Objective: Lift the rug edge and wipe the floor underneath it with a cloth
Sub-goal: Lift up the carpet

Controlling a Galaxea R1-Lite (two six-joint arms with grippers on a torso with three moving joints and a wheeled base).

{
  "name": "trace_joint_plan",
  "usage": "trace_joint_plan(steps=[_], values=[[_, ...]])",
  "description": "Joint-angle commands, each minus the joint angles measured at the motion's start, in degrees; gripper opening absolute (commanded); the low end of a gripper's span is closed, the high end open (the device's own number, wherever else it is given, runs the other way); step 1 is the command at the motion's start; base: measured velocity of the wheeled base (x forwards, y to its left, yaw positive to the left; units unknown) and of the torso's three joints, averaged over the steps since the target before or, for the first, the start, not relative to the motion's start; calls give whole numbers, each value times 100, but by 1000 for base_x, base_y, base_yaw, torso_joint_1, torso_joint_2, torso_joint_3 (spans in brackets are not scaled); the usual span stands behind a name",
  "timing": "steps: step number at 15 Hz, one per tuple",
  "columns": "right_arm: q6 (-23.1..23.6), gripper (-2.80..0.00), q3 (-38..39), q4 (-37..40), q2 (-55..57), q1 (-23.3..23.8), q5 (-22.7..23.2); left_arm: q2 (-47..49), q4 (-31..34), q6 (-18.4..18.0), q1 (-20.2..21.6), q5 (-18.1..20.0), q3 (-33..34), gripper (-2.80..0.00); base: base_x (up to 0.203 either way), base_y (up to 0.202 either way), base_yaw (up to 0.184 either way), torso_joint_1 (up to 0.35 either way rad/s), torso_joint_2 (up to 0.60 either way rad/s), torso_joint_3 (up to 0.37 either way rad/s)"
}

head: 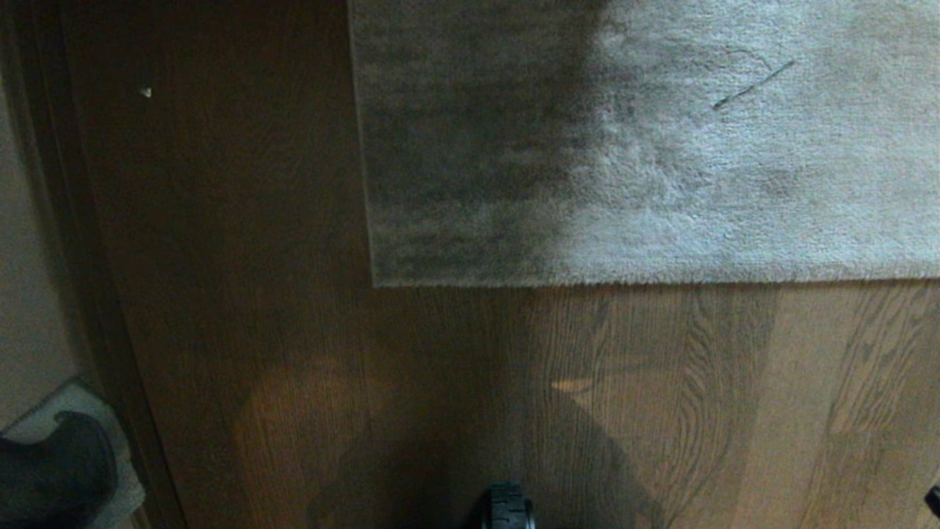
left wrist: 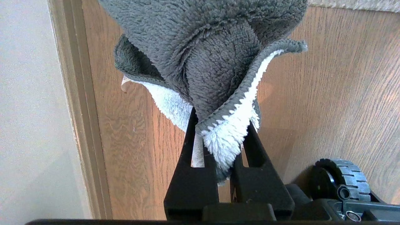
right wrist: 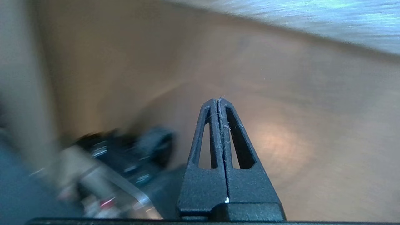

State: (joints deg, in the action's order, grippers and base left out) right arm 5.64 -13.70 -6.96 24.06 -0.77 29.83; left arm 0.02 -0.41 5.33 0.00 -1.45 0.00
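Left gripper (left wrist: 218,137) fingers pinching the soft, floppy cloth (left wrist: 206,56); right gripper (right wrist: 217,101) fingers pressed together, empty. Rug (head: 646,147) looks heavy-ish, so grab its corner edge ahead.

I see the floor (head: 242,242), brown wood-grain planks, filling the head view, darker on my left and lighter toward the right. The rug (head: 661,147) lies flat on it at the far side, its straight near edge running across and its square corner toward my left; a thin dark strand rests on its pile to the right. A dark baseboard (head: 81,242) borders the floor along the left, and a small pale speck (head: 145,92) lies on the planks near it.
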Motion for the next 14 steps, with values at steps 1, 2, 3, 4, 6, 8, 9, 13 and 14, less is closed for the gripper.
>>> trace_joint_plan(steps=[1, 2, 3, 4, 6, 8, 9, 13, 14], values=[[6, -280, -158, -5, 807, -2, 630, -2, -2, 3, 0, -4, 0, -280, 0, 0, 0, 0, 0, 0], [10, -280, -214, -6, 1044, -5, 798, -2, -2, 3, 0, -4, 0, -280, 0, 0, 0, 0, 0, 0], [13, -280, -271, -8, 1306, -9, 943, -2, -2, 3, 0, -4, 0, -280, 0, 0, 0, 0, 0, 0], [14, -280, -341, -12, 1577, -17, 1071, -2, -2, 3, 0, -4, 0, -280, 0, 0, 0, 0, 0, 0], [30, -280, -506, -20, 2137, -34, 1272, -2, -2, 3, 0, -4, 0, -280, 0, 0, 0, 0, 0, 0], [38, -280, -612, -191, 2741, -148, 1371, -2, -2, 3, 0, -4, 0, -280, 0, 0, 0, 0, 0, 0], [40, -280, -628, -416, 3064, -255, 1387, -2, -2, 3, 0, -4, 0, -280, 0, 0, 0, 0, 0, 0], [-324, -280, -725, -2195, 4605, -894, 1374, -2, -2, 3, 0, -4, 0, -280, 0, 0, 0, 0, 0, 0], [-656, -280, -797, -2720, 4920, -1115, 1259, -2, -2, 3, 0, -4, 0, -280, 0, 0, 0, 0, 0, 0]])
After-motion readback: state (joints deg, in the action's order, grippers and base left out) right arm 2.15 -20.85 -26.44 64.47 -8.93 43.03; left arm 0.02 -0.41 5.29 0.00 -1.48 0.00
